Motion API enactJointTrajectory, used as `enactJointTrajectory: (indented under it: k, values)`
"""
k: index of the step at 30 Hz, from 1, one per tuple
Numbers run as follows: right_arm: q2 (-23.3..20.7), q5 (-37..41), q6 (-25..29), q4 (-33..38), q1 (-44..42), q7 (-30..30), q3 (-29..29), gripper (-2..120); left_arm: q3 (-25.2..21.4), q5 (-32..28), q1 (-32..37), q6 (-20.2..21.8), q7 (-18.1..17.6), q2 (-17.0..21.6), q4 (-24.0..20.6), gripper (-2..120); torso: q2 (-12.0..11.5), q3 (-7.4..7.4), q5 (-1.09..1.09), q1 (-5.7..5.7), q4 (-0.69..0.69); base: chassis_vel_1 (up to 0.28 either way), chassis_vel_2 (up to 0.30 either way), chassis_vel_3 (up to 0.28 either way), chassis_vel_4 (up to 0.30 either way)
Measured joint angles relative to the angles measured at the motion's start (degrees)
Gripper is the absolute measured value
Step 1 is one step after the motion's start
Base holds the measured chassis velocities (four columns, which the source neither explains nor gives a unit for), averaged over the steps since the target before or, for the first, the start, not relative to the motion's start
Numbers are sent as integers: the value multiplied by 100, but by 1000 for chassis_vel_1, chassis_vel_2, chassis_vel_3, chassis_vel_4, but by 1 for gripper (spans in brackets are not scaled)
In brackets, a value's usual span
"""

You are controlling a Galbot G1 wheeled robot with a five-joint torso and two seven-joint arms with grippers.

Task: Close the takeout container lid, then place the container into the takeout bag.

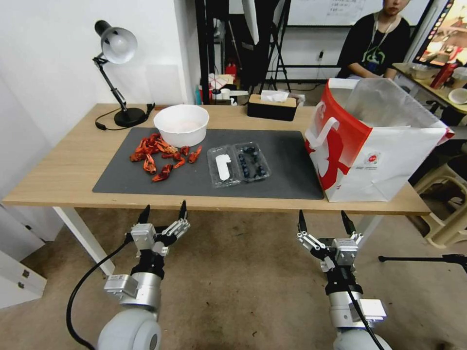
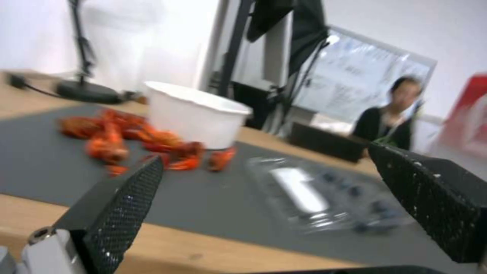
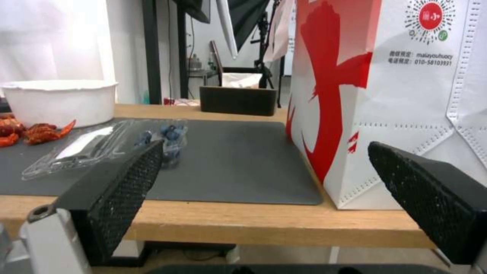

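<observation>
**Still open on the mat: box waits, both claws short of the table**

Right, the box (image 1: 238, 165) lies flat on the grey mat (image 1: 287, 165), clamshell spread wide. Its lid (image 1: 223, 166), label up, is the left half; the blueberry half sits to the right, so the whole open shell runs left to right and the hinge line runs away from the robot.

Both claws hang just short of the table's near edge, above its height, jaws spread and holding nothing. From the left gripper (image 1: 163, 213) the box is at about one o'clock, up and across the mat. From the right gripper (image 1: 323, 221) it's at about eleven o'clock. The two look about equally far off, but the left one is on the lid's side, which I'd judge suits the fold-over.

And the bag (image 1: 374, 150) stands upright at the table's right end, mouth open, at one o'clock from the right claw, well apart from the box.
</observation>
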Motion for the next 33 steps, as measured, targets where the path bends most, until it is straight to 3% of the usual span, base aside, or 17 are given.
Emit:
enactJointTrajectory:
  k: [2,5,7,9,10,14,15,18,28,33]
  values:
    - [-6,2,0,-13,7,0,-6,100,138,-261,-77,-25,-16,96,4,100,0,0,0,0,0,0,0,0,0]
    - [-9,6,-1,-38,10,4,-13,100,586,-1232,-417,80,-165,388,23,100,0,0,1,0,1,0,0,0,0]
    - [-3,6,-1,-39,-8,8,0,100,713,-1568,-546,184,-258,456,22,100,0,0,-1,0,0,0,0,0,0]
    - [24,4,2,-44,-57,11,41,100,988,-2485,-849,476,-608,599,-40,100,0,1,-1,0,0,0,0,0,0]
    - [24,4,2,-44,-57,11,41,100,988,-2485,-849,476,-608,599,-40,100,0,1,-1,0,0,0,0,0,0]
    - [94,-25,15,-71,-91,18,112,100,1375,-4111,-1380,985,-1360,701,-188,100,0,0,1,0,1,0,0,0,0]
    - [94,-25,15,-71,-91,18,112,100,1375,-4111,-1380,985,-1360,701,-188,100,0,0,1,0,1,0,0,0,0]
    - [168,-70,17,-75,-126,23,152,100,1578,-5183,-1894,1170,-1844,653,-124,100,0,0,0,1,0,0,0,0,0]
    - [333,-170,18,-47,-226,46,276,100,1751,-6695,-3141,1161,-2835,275,473,100,0,1,0,1,0,0,0,0,0]
    - [364,-197,13,-14,-250,55,299,100,1745,-6932,-3406,1103,-3060,155,721,100,0,1,0,2,0,0,0,0,0]
